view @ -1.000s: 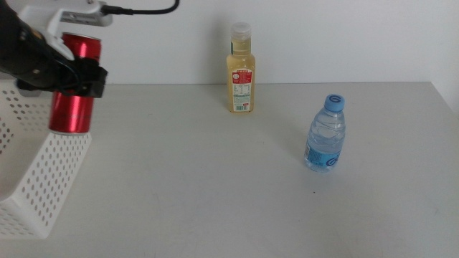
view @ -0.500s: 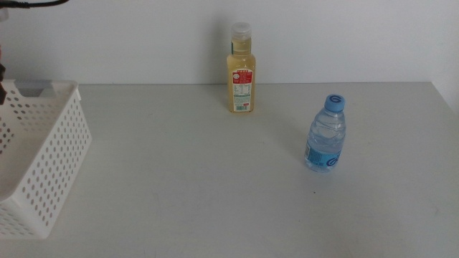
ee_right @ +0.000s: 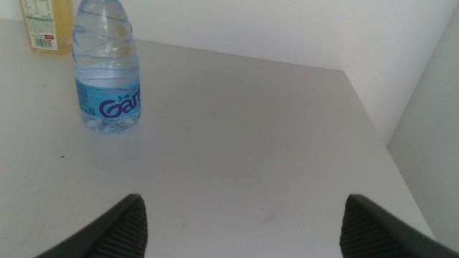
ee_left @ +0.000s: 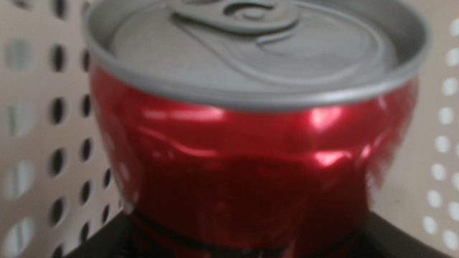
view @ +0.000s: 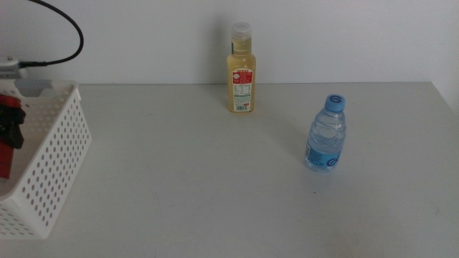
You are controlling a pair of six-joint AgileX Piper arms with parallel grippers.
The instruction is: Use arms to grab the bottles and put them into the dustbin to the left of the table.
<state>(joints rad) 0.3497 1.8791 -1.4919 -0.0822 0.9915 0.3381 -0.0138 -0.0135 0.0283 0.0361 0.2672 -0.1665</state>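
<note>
1. Red can [ee_left: 251, 172] is filling the left wrist view, its grey lid and pull tab facing the camera, the basket's perforated white wall [ee_left: 43, 107] sitting close behind it. In the middle view only a sliver of red [view: 4, 136] is showing at the far left edge of the frame, inside the dustbin [view: 54, 165].
2. Left gripper [view: 11, 127] is showing as a dark shape at that same left edge, over the dustbin's opening; its jaws are pinching the red can, dark jaw material pressing against the can's lower body in the wrist view.
3. Dustbin is sitting at the left edge of the frame, lower left, partly cut off.
4. Juice bottle [view: 242, 69] is standing upright at upper centre, near the table's far edge, white cap on.
5. Water bottle [view: 326, 134] is standing upright right of centre, well apart from the juice bottle, blue cap on.
6. Right gripper [ee_right: 240, 218] is waiting out of the middle view; in its wrist view the jaws are spread wide over bare table [ee_right: 251, 129], holding nothing, the water bottle [ee_right: 107, 68] standing well ahead of them.
</note>
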